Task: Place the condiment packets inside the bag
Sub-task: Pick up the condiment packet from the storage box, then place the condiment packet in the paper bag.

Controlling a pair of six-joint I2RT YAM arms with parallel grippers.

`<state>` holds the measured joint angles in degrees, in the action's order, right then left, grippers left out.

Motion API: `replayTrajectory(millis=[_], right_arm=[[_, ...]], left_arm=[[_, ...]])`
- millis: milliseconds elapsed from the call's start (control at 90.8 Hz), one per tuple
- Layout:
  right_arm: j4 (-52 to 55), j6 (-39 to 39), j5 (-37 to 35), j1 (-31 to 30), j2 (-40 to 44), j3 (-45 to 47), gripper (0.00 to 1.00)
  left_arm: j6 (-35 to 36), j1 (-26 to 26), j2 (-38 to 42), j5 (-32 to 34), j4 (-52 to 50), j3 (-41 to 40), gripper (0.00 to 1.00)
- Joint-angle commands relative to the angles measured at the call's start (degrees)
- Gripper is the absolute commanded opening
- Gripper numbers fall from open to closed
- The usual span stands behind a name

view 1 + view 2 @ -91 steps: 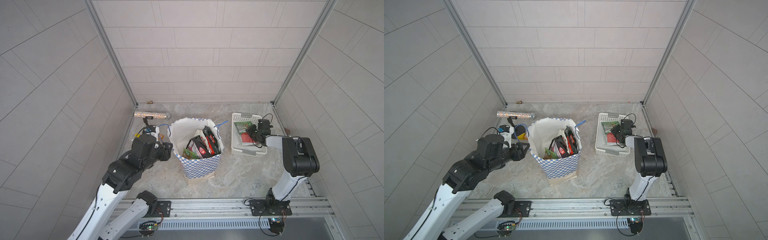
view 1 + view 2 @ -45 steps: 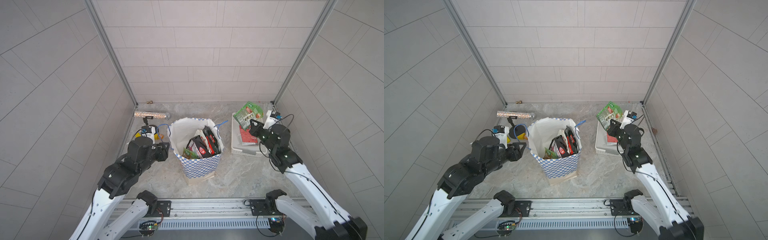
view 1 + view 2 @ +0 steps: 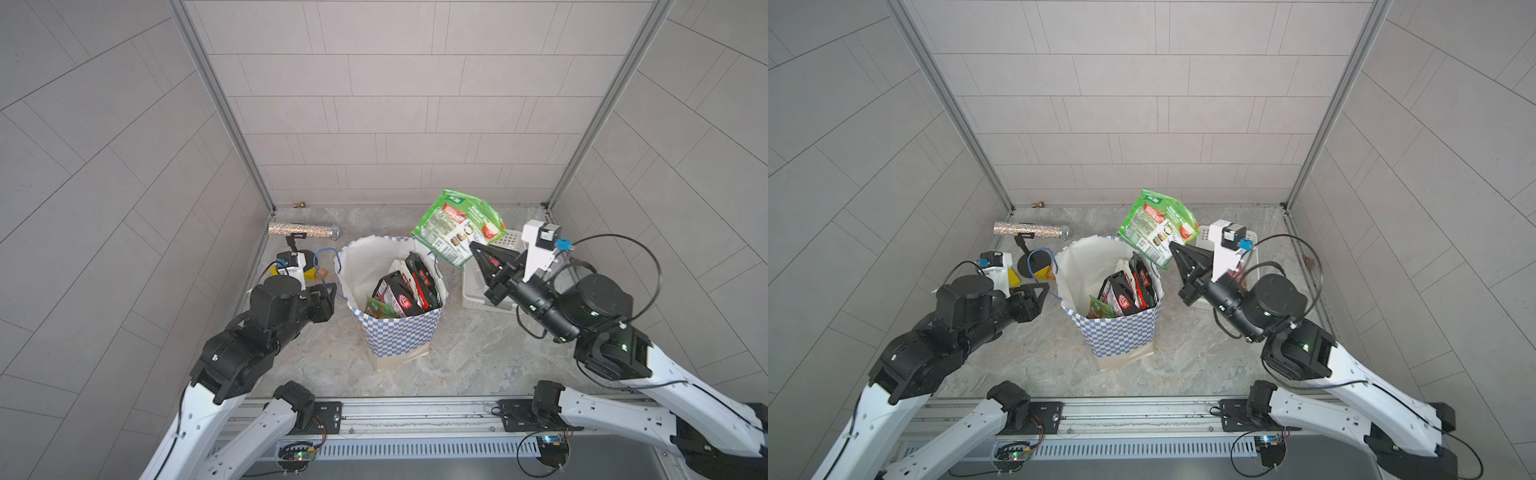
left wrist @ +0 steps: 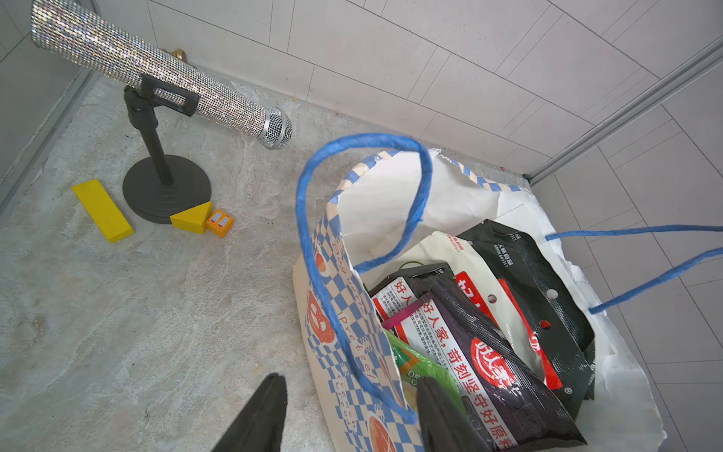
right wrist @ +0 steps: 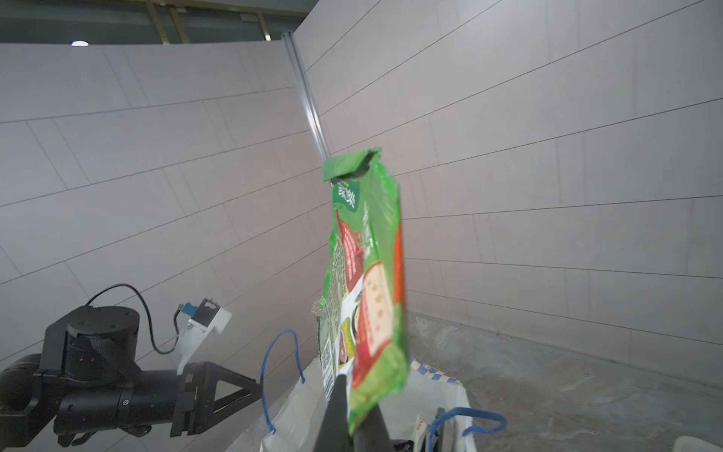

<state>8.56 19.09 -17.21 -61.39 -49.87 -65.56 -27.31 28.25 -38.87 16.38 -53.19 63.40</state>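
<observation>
Raised packet [image 3: 457,226], clamped in right tool [image 3: 473,248], nears bag [image 3: 399,336]; left tool [image 4: 350,379] parted; marbled tabletop [image 3: 316,357], tiled walls [image 3: 395,104].

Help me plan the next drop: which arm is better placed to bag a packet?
Right. The right gripper is shut on the green packet, up beside the mouth of the checkered bag. The left gripper stands open at the bag's side, holding no packet.

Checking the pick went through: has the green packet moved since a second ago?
Yes. The green packet, pinched in the right gripper, has lifted out of the white basket and swung toward the bag.
</observation>
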Motion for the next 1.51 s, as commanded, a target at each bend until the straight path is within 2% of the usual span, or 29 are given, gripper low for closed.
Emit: replayTrajectory(millis=[0,154,330,550,782,936,1002,1079,1189,1277,1321,1398,1464,1497], right_arm=[[-0.94,-0.35,-4.13,-3.49,-6.98,-1.89,0.0],[-0.09,1.86,-9.05,-7.56,-14.28,-2.62,0.0],[0.85,4.59,-10.97,-12.26,-20.2,-2.62,0.0],[2.98,8.94,-9.46,-15.32,-24.51,-1.66,0.0],[4.2,10.76,-3.63,-15.68,-26.52,-0.95,0.0],[4.46,10.13,-3.43,-15.5,-23.05,1.5,0.28],[5.59,9.79,-4.58,-15.07,-20.55,2.79,0.36],[8.25,8.74,-5.4,-13.37,-17.73,3.4,0.4],[11.94,7.0,-6.77,-8.03,-12.14,4.13,0.41],[15.38,7.13,-3.75,1.45,-7.39,5.34,0.44],[18.3,7.99,-2.03,8.8,-6.05,5.56,0.47],[21.28,8.33,2.45,21.31,-5.54,6.62,0.6],[22.97,7.43,8.79,32.2,-7.64,6.94,0.65],[23.93,6.53,9.58,36.68,-9.53,6.79,0.68]], left_arm=[[-0.31,-0.12,0.72,1.16,-1.07,1.49,0.56],[-0.27,-0.12,1.16,1.27,-1.5,1.69,0.56],[0.19,-0.2,1.19,1.77,-1.24,1.65,0.57],[0.19,-0.13,1.07,1.19,-0.81,1.41,0.56],[0.13,-0.13,1.22,1.24,-0.7,0.88,0.56],[0.21,-0.17,1.28,1.28,-0.6,0.67,0.56],[0.21,-0.12,1.17,1.34,-0.6,0.52,0.57],[0.21,-0.19,1.08,1.23,-0.39,0.45,0.57],[0.23,-0.15,1.0,1.1,-0.01,0.38,0.57],[0.29,-0.16,0.93,1.02,0.0,0.44,0.57],[0.39,-0.14,0.94,0.88,-0.06,0.38,0.57],[0.32,-0.13,1.01,0.66,-0.24,0.32,0.57],[0.24,-0.2,1.11,0.52,-0.21,0.16,0.57],[0.24,-0.19,1.13,0.42,-0.3,0.17,0.57]])
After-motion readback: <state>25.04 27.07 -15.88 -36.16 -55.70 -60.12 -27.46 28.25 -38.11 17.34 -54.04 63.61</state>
